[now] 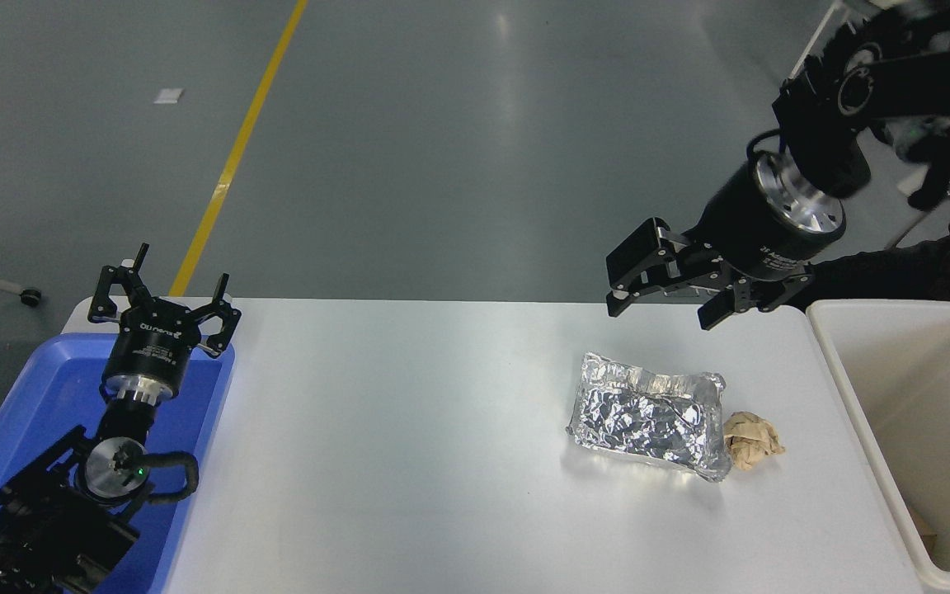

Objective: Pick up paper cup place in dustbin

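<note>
The paper cup does not show anywhere in the head view. The dustbin [834,318], a large cream-white bin, stands at the table's right end, its near part cut by the picture edge. My right gripper [663,309] is open and empty, held above the table's far edge, left of the dustbin and beyond the foil bag. My left gripper [163,301] is open and parked over the blue tray at the lower left.
A crumpled silver foil bag [648,415] lies right of the table's middle with a crumpled brown paper ball [751,441] touching its right end. A blue tray [38,396] sits at the left edge. A person in dark clothing [920,268] is behind the dustbin.
</note>
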Motion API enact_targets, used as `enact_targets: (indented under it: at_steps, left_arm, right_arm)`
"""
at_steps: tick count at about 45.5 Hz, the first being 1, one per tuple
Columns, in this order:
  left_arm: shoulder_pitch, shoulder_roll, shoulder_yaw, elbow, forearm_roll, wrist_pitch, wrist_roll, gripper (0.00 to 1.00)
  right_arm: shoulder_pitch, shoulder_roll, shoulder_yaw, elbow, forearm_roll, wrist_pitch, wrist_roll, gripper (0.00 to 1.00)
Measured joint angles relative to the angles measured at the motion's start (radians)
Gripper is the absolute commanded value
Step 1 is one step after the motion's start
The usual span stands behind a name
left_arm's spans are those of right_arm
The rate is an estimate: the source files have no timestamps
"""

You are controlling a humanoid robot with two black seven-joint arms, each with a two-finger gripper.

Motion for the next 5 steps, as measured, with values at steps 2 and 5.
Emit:
enact_targets:
  at_steps: [2,5]
  left_arm:
    - [0.000,0.000,0.000,0.000,0.000,0.000,0.000,1.00]
    - [0.000,0.000,0.000,0.000,0.000,0.000,0.000,1.00]
  right_arm:
    - [0.010,0.005,-0.001,0.009,0.006,0.001,0.000,1.00]
    - [0.025,0.012,-0.003,0.020,0.015,0.003,0.000,1.00]
